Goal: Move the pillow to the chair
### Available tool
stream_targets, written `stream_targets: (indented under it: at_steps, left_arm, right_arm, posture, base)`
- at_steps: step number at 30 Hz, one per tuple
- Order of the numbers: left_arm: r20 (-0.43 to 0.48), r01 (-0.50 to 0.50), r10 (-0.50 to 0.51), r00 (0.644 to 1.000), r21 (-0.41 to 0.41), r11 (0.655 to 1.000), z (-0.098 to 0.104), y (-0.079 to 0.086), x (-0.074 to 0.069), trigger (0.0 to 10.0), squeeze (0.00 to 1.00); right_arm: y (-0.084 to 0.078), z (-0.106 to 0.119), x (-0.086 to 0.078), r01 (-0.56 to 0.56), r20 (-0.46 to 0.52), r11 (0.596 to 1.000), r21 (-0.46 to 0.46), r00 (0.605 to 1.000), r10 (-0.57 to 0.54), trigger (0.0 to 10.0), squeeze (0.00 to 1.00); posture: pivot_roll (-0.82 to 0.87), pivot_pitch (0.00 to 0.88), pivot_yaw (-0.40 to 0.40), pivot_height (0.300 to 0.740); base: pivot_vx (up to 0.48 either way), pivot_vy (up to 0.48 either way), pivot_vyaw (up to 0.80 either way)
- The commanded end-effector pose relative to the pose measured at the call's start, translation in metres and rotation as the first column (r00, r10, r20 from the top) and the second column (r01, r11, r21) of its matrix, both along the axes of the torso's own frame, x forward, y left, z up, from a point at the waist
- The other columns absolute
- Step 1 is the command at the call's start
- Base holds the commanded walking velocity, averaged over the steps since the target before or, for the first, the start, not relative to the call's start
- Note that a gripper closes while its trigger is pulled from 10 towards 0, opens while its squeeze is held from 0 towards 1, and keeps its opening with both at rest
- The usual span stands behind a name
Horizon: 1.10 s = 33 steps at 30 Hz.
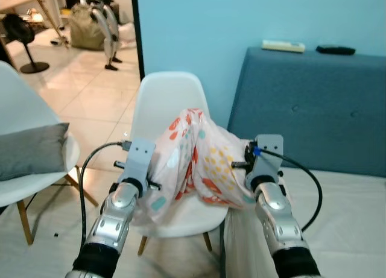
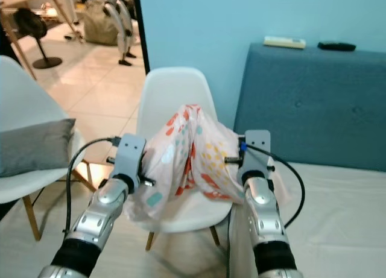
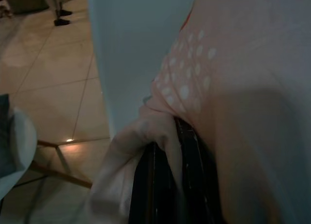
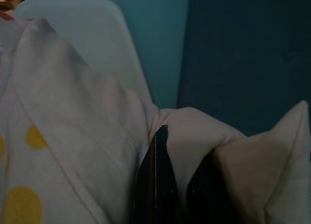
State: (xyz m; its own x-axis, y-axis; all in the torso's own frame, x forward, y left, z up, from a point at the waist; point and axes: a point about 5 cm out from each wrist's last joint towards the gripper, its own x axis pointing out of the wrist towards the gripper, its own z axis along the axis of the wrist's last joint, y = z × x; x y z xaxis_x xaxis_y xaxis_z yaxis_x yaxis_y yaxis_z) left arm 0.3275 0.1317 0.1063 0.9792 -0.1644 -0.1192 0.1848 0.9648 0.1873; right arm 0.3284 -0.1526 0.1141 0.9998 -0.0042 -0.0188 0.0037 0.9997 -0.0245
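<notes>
A white chair [image 1: 163, 103] stood against a light blue wall [image 1: 193, 25], with a blue headboard [image 1: 313, 103] and a white bed [image 1: 350, 224] just beside it on the right. The pillow [image 1: 196, 160], pale with orange, yellow and teal spots, hung bunched between the grippers above the chair's seat, its top leaning toward the backrest. The left gripper [image 3: 167, 185] was pinched on the pillow's left edge, cloth folded between its fingers. The right gripper [image 4: 177, 185] was clamped on a fold at the pillow's right edge, over the bed's edge. Another white chair [image 1: 24, 109] at the left carried a grey cushion [image 1: 33, 150], with open tiled floor [image 1: 84, 97] behind it.
</notes>
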Motion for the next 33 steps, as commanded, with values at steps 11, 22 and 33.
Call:
stream_targets:
  at_steps: [11, 22, 33]
  left_arm:
    - [0.076, 0.025, -0.021, 0.997, -0.057, 0.998, 0.0178, -0.0068, 0.0063, 10.0, 0.00]
    - [0.076, 0.041, -0.036, 0.996, -0.063, 0.997, 0.0192, -0.0091, 0.0079, 10.0, 0.00]
    - [0.074, 0.058, -0.055, 0.996, -0.044, 0.997, 0.0193, -0.0113, 0.0085, 10.0, 0.00]
  right_arm:
    - [0.0155, 0.0084, 0.0053, -0.074, 0.023, 0.997, 0.002, 0.997, 0.074, 10.0, 0.00]
    - [0.0135, 0.0093, 0.0068, -0.065, 0.025, 0.998, 0.020, 0.998, 0.064, 10.0, 0.00]
    - [0.0132, 0.0089, 0.0051, -0.059, 0.035, 0.998, 0.038, 0.998, 0.058, 10.0, 0.00]
  posture:
    - [-0.04, 0.065, -0.018, 0.740]
    - [-0.04, 0.064, -0.006, 0.740]
    - [-0.04, 0.065, 0.003, 0.740]
  base:
    - [0.124, 0.000, 0.00]
    - [0.325, 0.000, 0.00]
    - [0.193, 0.000, -0.44]
